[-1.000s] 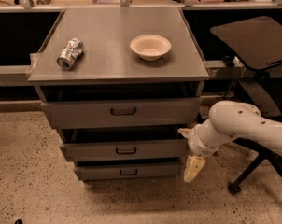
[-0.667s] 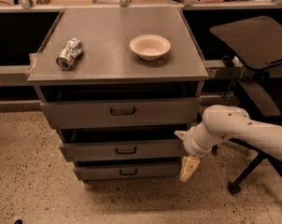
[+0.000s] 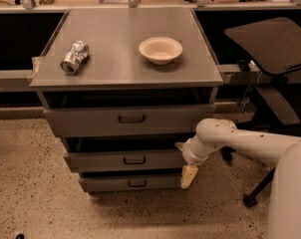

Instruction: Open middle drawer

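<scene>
The middle drawer (image 3: 103,161) is a grey front with a small dark loop handle (image 3: 134,160) at its centre, between a taller top drawer (image 3: 90,121) and a narrower bottom drawer (image 3: 110,183). It looks closed or nearly so. My white arm (image 3: 240,143) reaches in from the right. My gripper (image 3: 188,177) hangs pointing down at the right end of the middle and bottom drawer fronts, to the right of the handle and apart from it.
The grey cabinet top (image 3: 115,68) holds a crushed silver can (image 3: 74,57) at left and a cream bowl (image 3: 160,50) at right. A dark office chair (image 3: 275,49) stands at right. A speckled floor (image 3: 36,203) lies in front.
My arm and gripper have moved left, from off to the right of the cabinet to the right end of the lower drawer fronts. The drawers have not moved.
</scene>
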You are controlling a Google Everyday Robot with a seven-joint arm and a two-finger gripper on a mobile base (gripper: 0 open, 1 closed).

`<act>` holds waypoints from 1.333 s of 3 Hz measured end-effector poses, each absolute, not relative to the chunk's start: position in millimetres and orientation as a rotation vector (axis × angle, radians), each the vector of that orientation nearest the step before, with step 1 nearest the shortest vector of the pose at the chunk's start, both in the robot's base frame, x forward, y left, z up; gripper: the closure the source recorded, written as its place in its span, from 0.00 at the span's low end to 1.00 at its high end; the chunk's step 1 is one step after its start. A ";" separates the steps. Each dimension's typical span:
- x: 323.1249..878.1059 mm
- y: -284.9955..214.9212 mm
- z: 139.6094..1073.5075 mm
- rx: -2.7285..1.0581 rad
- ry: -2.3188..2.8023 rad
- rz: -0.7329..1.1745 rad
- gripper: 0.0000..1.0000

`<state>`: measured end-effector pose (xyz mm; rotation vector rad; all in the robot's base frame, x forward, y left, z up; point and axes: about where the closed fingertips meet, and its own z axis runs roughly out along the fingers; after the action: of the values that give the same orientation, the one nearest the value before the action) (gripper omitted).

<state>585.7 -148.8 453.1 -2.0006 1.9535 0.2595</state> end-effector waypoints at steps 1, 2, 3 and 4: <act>606.6 -133.9 435.2 -2.009 1.922 0.265 0.00; 620.7 -113.6 427.0 -2.021 1.882 0.280 0.10; 625.1 -81.5 427.1 -2.060 1.811 0.298 0.13; 621.7 -64.5 421.8 -2.092 1.784 0.319 0.25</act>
<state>621.7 -64.5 421.8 -2.0921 1.7844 0.3185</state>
